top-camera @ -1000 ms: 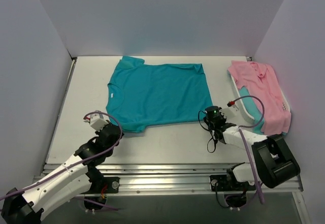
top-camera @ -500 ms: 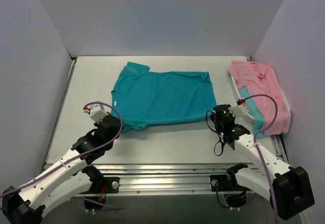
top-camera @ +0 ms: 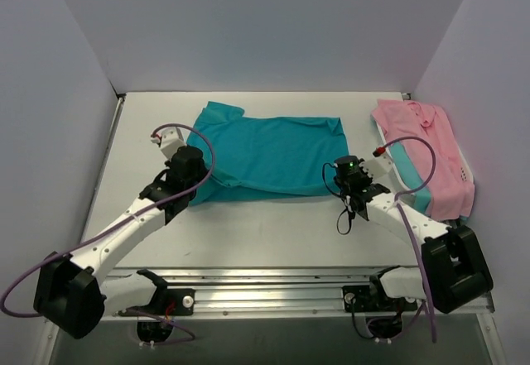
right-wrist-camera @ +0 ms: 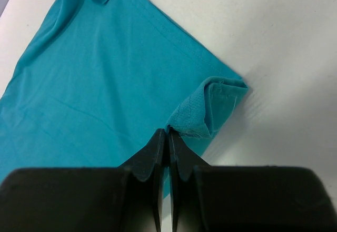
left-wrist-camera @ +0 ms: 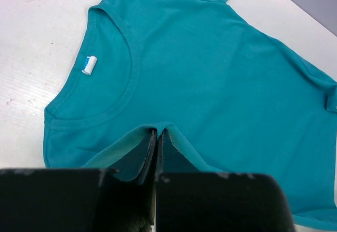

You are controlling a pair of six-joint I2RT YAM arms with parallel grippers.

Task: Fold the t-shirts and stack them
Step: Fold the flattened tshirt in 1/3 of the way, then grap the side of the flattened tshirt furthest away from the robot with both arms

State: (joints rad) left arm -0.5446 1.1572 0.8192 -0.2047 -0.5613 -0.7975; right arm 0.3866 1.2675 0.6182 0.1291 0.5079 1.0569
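One teal t-shirt (top-camera: 273, 151) pinched by left claw (left-wrist-camera: 158, 133), right claw (right-wrist-camera: 168, 132), another teal one (top-camera: 407, 170) under pink t-shirt (top-camera: 431, 146).

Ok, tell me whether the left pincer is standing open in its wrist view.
No, the left pincer is shut, pinching a raised fold at the near edge of the teal t-shirt.

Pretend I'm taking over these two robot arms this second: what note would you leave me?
Left hand: shut, pinching the near edge of the teal t-shirt at its neck end.
Right hand: shut on the same shirt's hem corner.
That shirt is spread on the middle of the table, near edge raised and doubling back over itself. A pink collared shirt lies over another teal shirt at the right edge.
Done: first fold begun.
Left: probably lay this fold down, finish folding, add it to that pile.
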